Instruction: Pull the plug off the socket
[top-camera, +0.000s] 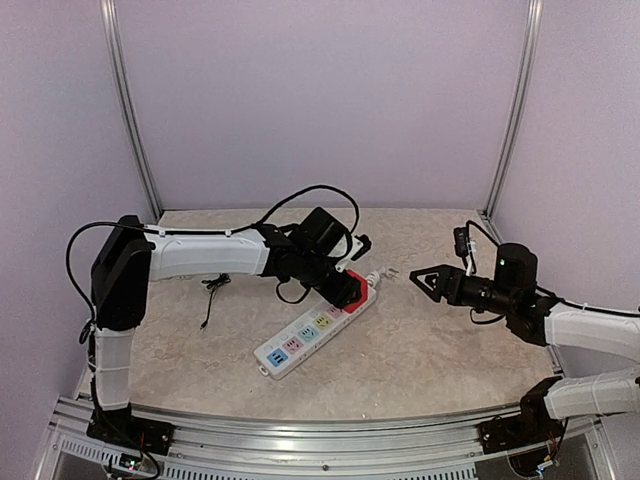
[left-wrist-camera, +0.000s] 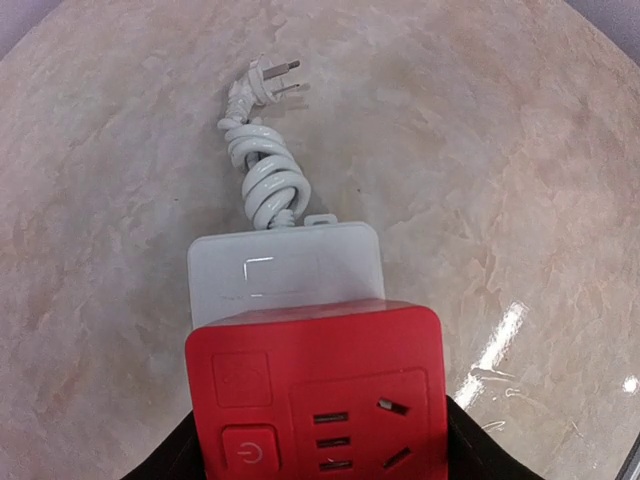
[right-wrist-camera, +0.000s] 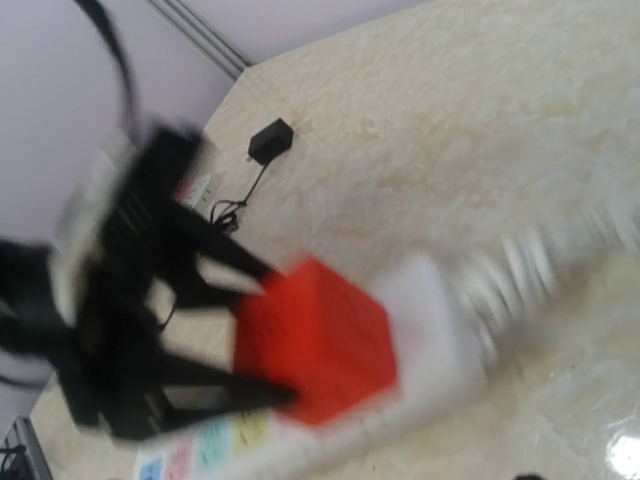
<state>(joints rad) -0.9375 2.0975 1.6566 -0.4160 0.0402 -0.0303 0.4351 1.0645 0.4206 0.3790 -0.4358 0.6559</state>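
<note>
Centrally, left gripper (top-camera: 346, 288) clamped around red plug (left-wrist-camera: 315, 395), at one-o'clock end of socket (top-camera: 295, 346), right gripper (top-camera: 421, 277) at three o'clock, jaws wide.

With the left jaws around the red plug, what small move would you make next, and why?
Probably lower the open right gripper onto the socket to pin it: the left gripper seems closed on the red plug, yet the socket lies unheld.

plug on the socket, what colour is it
Red; the plug shows best in the left wrist view.
</note>
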